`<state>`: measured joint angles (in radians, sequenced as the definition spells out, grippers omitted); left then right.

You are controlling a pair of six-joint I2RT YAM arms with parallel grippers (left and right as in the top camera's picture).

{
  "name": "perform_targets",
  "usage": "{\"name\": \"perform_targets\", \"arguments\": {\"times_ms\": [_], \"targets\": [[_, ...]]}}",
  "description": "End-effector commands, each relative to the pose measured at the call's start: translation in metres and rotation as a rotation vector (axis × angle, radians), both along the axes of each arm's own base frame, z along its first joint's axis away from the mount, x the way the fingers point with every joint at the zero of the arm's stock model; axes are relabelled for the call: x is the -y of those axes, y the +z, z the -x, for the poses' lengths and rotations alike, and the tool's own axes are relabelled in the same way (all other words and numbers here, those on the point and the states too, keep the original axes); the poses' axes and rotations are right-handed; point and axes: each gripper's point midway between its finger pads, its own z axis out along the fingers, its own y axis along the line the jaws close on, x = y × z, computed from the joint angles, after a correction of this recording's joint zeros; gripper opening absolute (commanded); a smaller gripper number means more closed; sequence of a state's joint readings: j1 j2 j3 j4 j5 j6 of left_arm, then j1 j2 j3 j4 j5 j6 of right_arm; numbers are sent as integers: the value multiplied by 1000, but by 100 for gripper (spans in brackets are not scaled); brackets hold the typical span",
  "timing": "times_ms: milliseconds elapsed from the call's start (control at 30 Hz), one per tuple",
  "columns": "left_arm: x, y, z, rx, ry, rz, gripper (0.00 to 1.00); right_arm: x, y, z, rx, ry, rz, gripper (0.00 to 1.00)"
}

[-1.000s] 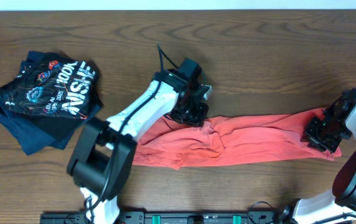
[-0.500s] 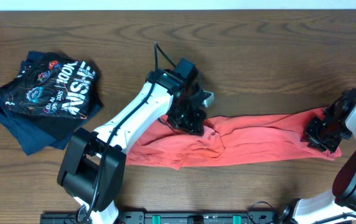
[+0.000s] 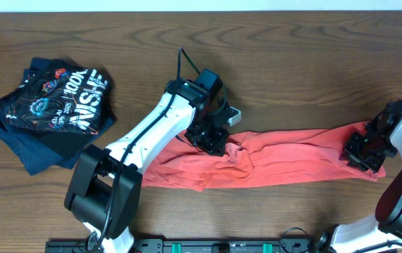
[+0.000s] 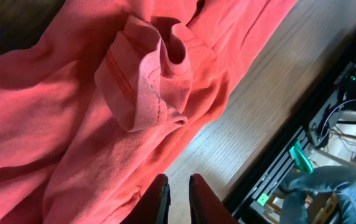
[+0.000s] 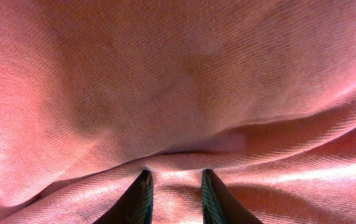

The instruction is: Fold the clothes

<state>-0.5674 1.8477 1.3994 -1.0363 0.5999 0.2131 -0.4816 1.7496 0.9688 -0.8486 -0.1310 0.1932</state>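
The red-orange T-shirt (image 3: 285, 158) is lying bunched into a long, wrinkled band across the front middle of the wooden bench (image 3: 292, 63), running from near the left arm's base out to the right edge. The left claw (image 3: 214, 139) is hovering over the band's upper edge, left of its middle, where the cloth is gathering into a crumpled knot. From the left wrist view its fingers (image 4: 161, 190) are standing nearly pressed together with only a thin slit between them, and nothing is sitting in that slit; bare wood is showing beyond the tips, and a stitched hem (image 4: 144, 81) of the shirt is curling up into a loop just past them. The right claw (image 3: 362, 151) is sitting on the far right end of the shirt, and in the right wrist view its fingers (image 5: 142, 193) are parted just over the red fabric, which is filling the whole frame. A heap of dark garments (image 3: 53, 105) with white lettering is resting well apart at the bench's left side.
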Motion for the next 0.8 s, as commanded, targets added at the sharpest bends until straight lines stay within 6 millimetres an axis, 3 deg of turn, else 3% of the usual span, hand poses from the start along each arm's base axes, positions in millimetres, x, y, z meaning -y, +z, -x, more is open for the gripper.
{"name": "perform_targets", "arguments": {"times_ms": [0,333,467,667,767], "targets": [[11,15,5,-24,6,81,14,-5,1,-1,3,18,1,25],[38,17,6,47,-53,139,9,-5,1,0,0,18,0,25],[28,-1,-6,94,15,34,8,-6,1,0,1,18,0,25],[25,-29,-5,96,17,28,8,-6,1,0,-1,18,-1,25],[13,-50,-14,119,71,-57,8,-6,1,1,-3,18,-2,25]]}}
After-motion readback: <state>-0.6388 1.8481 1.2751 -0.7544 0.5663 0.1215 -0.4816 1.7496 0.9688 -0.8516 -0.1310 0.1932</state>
